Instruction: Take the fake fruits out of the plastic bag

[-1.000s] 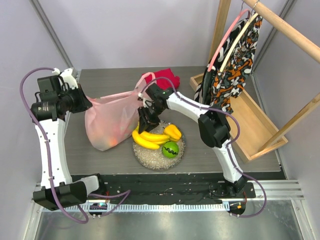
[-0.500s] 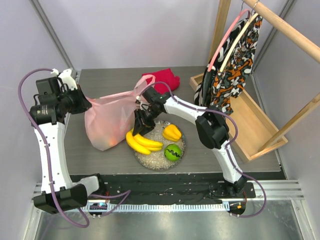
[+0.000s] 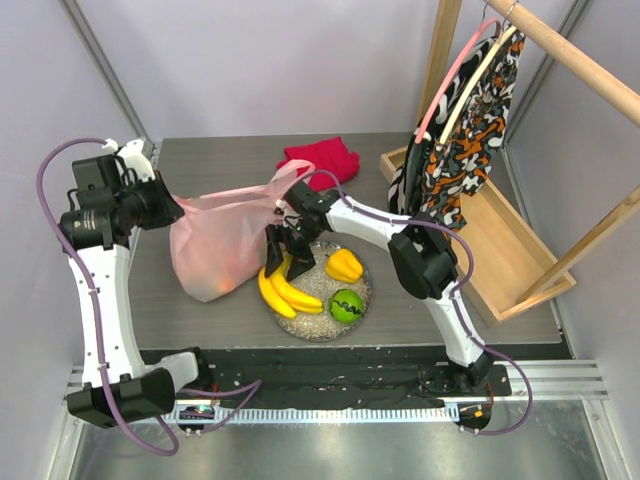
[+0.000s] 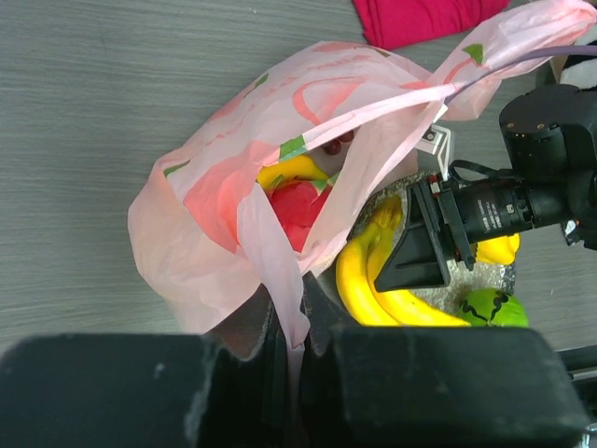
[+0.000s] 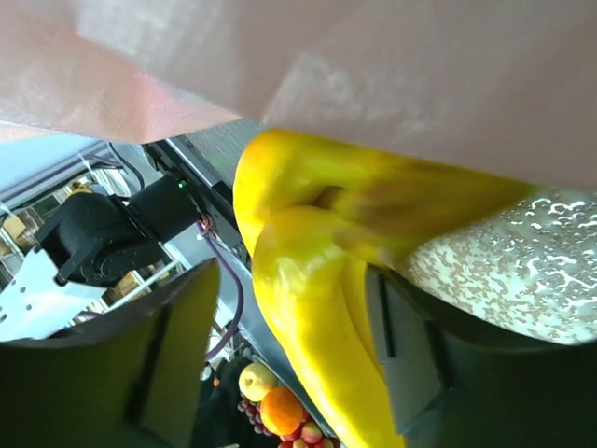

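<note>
Bare tabletop [image 3: 200, 160] far left; wooden rack [image 3: 510, 260] crowding right. Left gripper [image 4: 297, 322] clamped on plastic bag [image 3: 210, 250], left edge. Right gripper [image 3: 278, 262] spread, straddling bananas [image 3: 290, 295] over plate [image 3: 312, 322] left rim.

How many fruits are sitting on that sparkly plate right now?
3: a bunch of bananas on the plate's left edge, a yellow pepper-like fruit at its back, a small striped watermelon at its front. More may be hidden in the pink bag.

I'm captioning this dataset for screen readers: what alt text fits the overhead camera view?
The left gripper pinches a translucent pale pink plastic bag, while the right gripper stands open over glossy yellow plastic bananas on a round glittery clear plate, beside a small striped watermelon.
</note>
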Available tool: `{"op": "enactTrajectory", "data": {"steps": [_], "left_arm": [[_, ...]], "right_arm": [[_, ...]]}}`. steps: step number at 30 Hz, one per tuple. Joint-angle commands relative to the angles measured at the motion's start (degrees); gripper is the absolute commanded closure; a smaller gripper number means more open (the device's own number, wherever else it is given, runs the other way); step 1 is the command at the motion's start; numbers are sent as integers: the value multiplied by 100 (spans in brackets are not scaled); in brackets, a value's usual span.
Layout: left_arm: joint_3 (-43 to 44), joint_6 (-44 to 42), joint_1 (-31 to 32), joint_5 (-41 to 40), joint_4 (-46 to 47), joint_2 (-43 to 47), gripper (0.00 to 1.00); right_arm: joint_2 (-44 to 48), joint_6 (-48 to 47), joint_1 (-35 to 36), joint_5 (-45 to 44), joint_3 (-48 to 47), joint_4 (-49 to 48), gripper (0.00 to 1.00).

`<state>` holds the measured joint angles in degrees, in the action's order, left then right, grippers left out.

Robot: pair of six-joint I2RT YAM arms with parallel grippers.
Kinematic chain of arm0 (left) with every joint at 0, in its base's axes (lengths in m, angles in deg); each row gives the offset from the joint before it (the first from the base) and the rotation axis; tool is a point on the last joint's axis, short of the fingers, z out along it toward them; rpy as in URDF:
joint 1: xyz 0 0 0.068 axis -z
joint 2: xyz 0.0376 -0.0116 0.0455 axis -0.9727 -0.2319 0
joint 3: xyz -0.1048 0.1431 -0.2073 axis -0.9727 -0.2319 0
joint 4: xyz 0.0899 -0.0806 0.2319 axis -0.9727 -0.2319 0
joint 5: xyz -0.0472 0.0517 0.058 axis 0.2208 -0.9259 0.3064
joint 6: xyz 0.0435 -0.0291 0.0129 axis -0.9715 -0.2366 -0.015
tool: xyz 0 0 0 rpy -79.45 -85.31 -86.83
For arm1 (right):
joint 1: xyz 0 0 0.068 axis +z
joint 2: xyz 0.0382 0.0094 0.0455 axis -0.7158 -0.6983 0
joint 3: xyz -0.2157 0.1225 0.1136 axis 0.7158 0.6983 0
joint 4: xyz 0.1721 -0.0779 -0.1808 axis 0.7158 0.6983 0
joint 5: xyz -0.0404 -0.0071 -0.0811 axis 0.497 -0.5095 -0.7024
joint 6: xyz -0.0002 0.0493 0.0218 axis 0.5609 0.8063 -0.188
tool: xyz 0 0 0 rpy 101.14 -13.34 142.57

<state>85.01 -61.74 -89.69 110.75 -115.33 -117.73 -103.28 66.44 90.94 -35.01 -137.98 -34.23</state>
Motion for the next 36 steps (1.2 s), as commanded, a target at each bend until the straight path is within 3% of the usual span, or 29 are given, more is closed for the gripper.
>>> {"op": "enactTrajectory", "data": {"steps": [1,2,8,11,17,24,29,33,36], "left_arm": [[260,-184,10,24,-245,175,91],[295,-333,10,6,-499,201,91],[129,-1344,9,15,-1002,823,97],[-82,-1556,10,146,-1028,1097,99],[-259,-1565,10,770,-1353,1309,100],[-320,-1697,10,1122,-1644,1458,100],[-250,-1766,10,1131,-1723,1511,99],[-171,-1811,10,1113,-1802,1476,99],[-144,-1811,10,1148,-1828,1449,99]], "right_arm": [[607,-507,-40,31,-355,301,18],[703,-728,-58,48,-470,502,1],[1599,-2301,-41,-232,-1341,1435,0],[1978,-2575,-58,-1150,-1719,1804,2],[2620,-3287,-120,-3217,-1632,1524,4],[2673,-4322,-146,-4168,-1456,760,4],[2340,-4264,-252,-4039,-1360,347,2],[2277,-3807,-357,-3083,-1359,-452,2],[2365,-3587,-357,-3028,-1070,-1197,2]]}}
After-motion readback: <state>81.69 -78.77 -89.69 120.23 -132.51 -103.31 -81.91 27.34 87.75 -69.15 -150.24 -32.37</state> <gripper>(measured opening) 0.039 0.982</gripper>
